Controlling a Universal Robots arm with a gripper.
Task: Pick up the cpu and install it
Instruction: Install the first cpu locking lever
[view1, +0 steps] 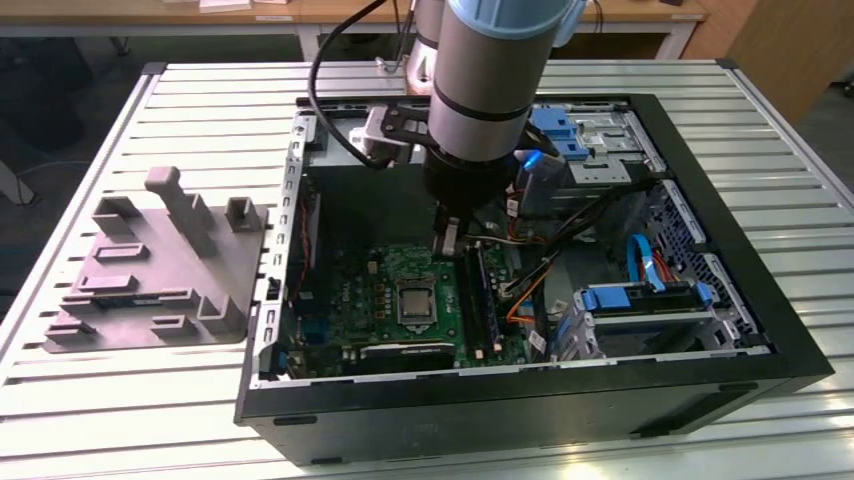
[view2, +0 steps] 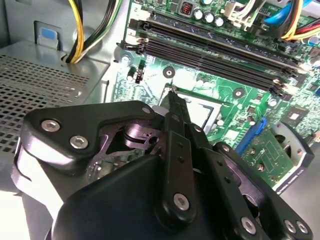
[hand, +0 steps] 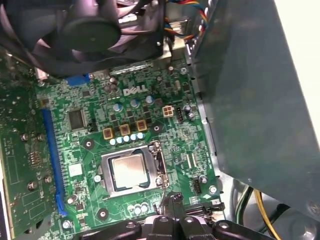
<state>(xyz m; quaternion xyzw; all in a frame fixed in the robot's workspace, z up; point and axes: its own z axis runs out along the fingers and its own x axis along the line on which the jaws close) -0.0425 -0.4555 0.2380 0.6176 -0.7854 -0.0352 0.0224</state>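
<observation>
The cpu (view1: 416, 300), a small square chip with a pale silver top, lies flat in the black metal-framed socket (hand: 159, 161) on the green motherboard (view1: 354, 300) inside the open computer case. In the first wrist view the cpu (hand: 129, 170) sits square within the frame; in the second wrist view one pale part of the cpu (view2: 201, 113) shows past the fingers. My gripper (view1: 451, 246) hangs just above the board, beside the socket's edge nearest the memory slots. Its fingers meet in a thin tip (view2: 172, 96) with nothing between them, apart from the cpu. The gripper (hand: 170, 201) is shut.
A large grey moulded tray (view1: 147, 270) stands on the slatted table at the exterior view's left. Memory slots (view2: 215, 50), a black fan (hand: 90, 30), loose cables (view1: 534, 285) and blue drive bays (view1: 641, 300) crowd the case around the socket.
</observation>
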